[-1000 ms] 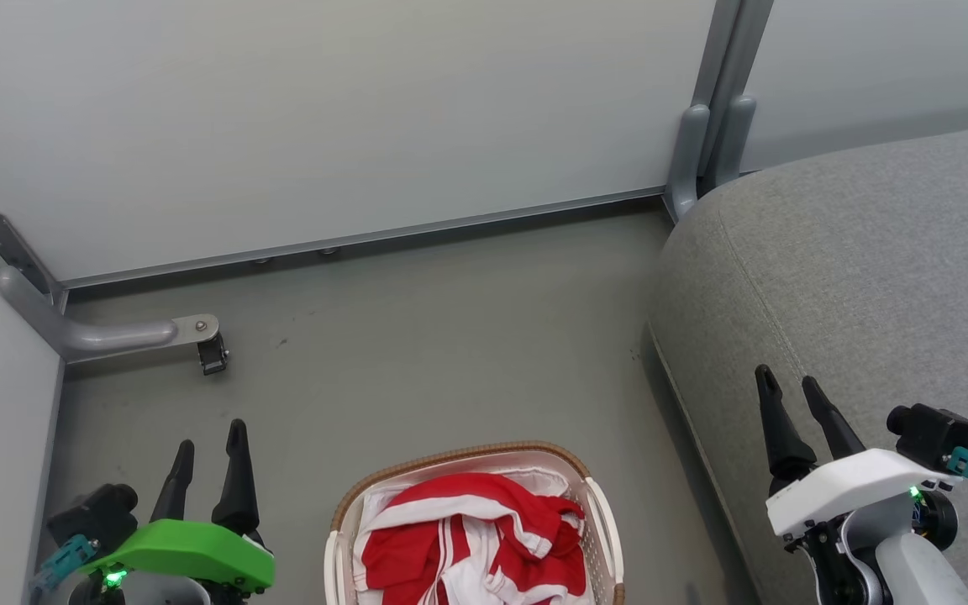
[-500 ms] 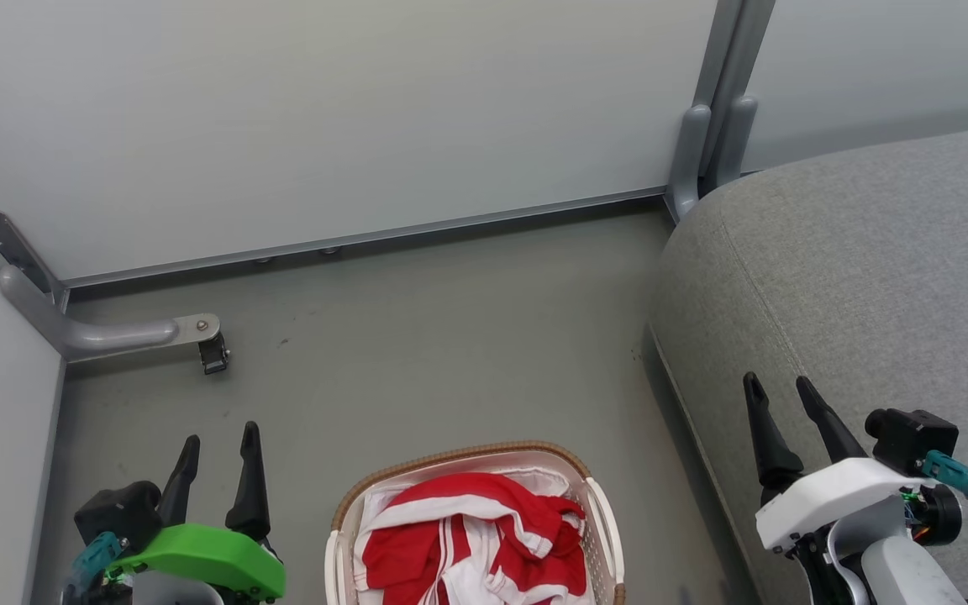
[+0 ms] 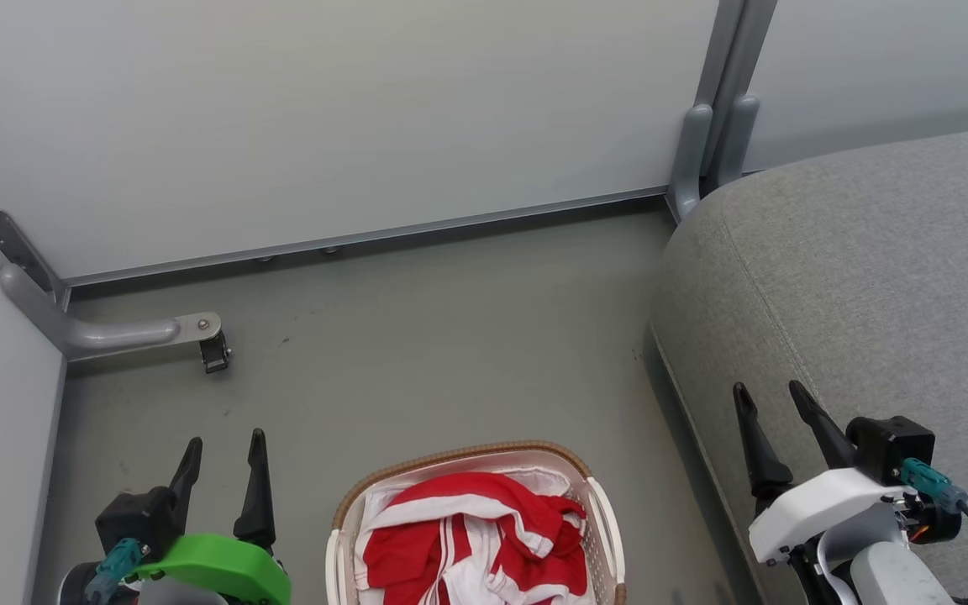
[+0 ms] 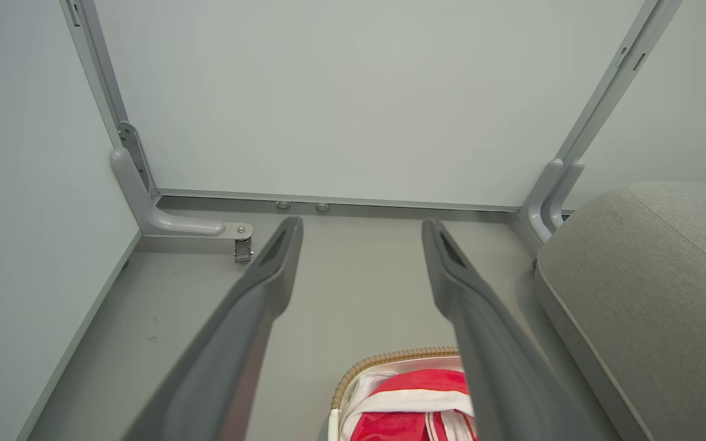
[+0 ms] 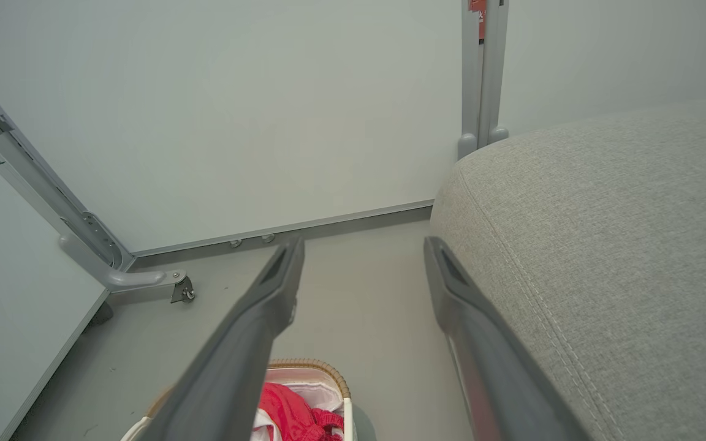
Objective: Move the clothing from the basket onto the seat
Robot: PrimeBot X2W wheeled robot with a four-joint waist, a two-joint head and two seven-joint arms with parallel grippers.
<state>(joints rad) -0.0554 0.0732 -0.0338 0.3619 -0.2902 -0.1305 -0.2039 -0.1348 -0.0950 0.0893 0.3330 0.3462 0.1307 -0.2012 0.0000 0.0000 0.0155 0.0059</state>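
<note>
1. Both grippers have drifted inward: left gripper (image 3: 226, 437) toward the basket (image 3: 450, 458), right gripper (image 3: 767, 386) along the edge of the seat (image 3: 870, 277).
2. Each has its fingers spread wide, holding nothing.
3. Red clothing (image 3: 467, 538) lies heaped in the basket, on the floor (image 3: 417, 336) beside the seat.
4. Right wrist view catches a red label (image 5: 477, 7) high on the post (image 5: 482, 73).

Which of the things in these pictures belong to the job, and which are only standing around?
For the job:
- the red and white clothing, lying in the basket
- the grey seat, to the basket's right
- the left gripper and right gripper, both open, holding nothing

Just there:
- the metal foot with a small wheel
- the wall panels
- the floor
</note>
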